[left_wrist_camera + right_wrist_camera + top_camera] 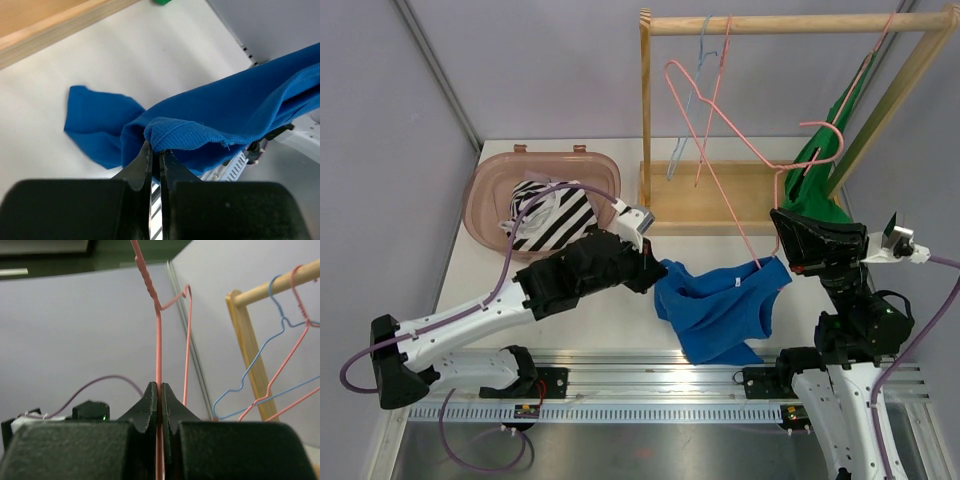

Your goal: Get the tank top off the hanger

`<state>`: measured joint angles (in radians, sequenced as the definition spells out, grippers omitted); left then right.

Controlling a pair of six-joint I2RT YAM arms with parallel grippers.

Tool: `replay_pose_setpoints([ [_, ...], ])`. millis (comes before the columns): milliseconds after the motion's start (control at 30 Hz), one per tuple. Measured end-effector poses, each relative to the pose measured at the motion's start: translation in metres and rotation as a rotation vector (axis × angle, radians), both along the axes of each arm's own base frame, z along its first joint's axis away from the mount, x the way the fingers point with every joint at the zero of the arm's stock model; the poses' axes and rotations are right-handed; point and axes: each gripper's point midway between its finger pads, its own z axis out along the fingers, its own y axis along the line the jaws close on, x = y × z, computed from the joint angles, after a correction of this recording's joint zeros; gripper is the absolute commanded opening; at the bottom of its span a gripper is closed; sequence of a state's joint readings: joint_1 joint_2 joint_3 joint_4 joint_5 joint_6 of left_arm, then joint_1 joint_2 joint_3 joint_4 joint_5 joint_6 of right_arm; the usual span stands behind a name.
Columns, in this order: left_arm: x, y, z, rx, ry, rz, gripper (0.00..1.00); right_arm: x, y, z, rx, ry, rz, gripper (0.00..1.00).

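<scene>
Left tool: pressed together, pinching a hemmed edge of the top. In the left wrist view the blue fabric is folded over the fingertips and runs away to the upper right, and a loose flap shows against the white bench behind it.

Right tool: pressed together on the hanger. In the right wrist view the pink wire passes straight up between the fingertips to the twisted neck above.

Location of the top: in the top view it is held up off the bench between the two arms, just ahead of their mounting rail. Its left edge is at the left tool and its upper right corner is raised toward the right tool. The low end of the hanger meets that raised corner. Whether the wire passes through a strap there cannot be told.

Hanger: tilted and held off the bench, with its wide frame leaning back over the base of the rack. It is apart from the rail of the rack.

Other items: a blue hanger and a second pink one hang on the rail. A green cloth hangs at the right post. A pink basket at the left rear of the bench holds a striped cloth.
</scene>
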<state>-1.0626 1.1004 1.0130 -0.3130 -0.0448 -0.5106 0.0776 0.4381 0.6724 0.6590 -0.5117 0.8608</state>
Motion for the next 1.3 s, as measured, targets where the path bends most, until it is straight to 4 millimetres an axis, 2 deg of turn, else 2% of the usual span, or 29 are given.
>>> replay_pose_setpoints([
  [167,-0.001,0.005,-0.026,0.039,0.038,0.025,0.0,0.027,-0.014,-0.033,0.097,0.012,-0.06,0.0],
  [233,-0.003,0.004,-0.031,0.036,0.046,0.014,0.0,0.035,-0.017,-0.036,0.115,0.023,-0.076,0.0],
  [433,0.0,0.004,-0.041,0.055,0.057,0.035,0.0,0.035,-0.023,-0.02,0.124,-0.013,-0.125,0.0],
  [600,0.008,0.016,-0.068,0.161,0.082,0.108,0.08,0.023,-0.03,0.006,0.067,-0.001,-0.221,0.0],
  [700,0.009,0.022,-0.075,0.187,0.085,0.13,0.28,0.002,-0.038,0.01,0.034,0.002,-0.292,0.0],
  [733,0.009,0.024,-0.077,0.195,0.085,0.139,0.65,-0.003,-0.042,0.01,0.023,0.017,-0.323,0.0],
  [867,0.01,0.037,-0.082,0.243,0.084,0.171,0.99,-0.012,-0.055,0.01,-0.028,0.123,-0.425,0.0],
  [1000,0.01,0.064,-0.078,0.306,0.065,0.231,0.99,-0.004,-0.063,-0.012,-0.099,0.272,-0.484,0.0],
  [1100,0.012,0.089,-0.059,0.336,0.03,0.297,0.99,0.011,-0.065,-0.036,-0.152,0.392,-0.504,0.0],
  [1200,0.013,0.111,-0.035,0.35,-0.017,0.343,0.99,0.036,-0.064,-0.058,-0.214,0.52,-0.507,0.0],
  [1300,0.013,0.128,-0.022,0.374,-0.057,0.364,0.99,0.062,-0.063,-0.068,-0.26,0.604,-0.51,0.0],
])
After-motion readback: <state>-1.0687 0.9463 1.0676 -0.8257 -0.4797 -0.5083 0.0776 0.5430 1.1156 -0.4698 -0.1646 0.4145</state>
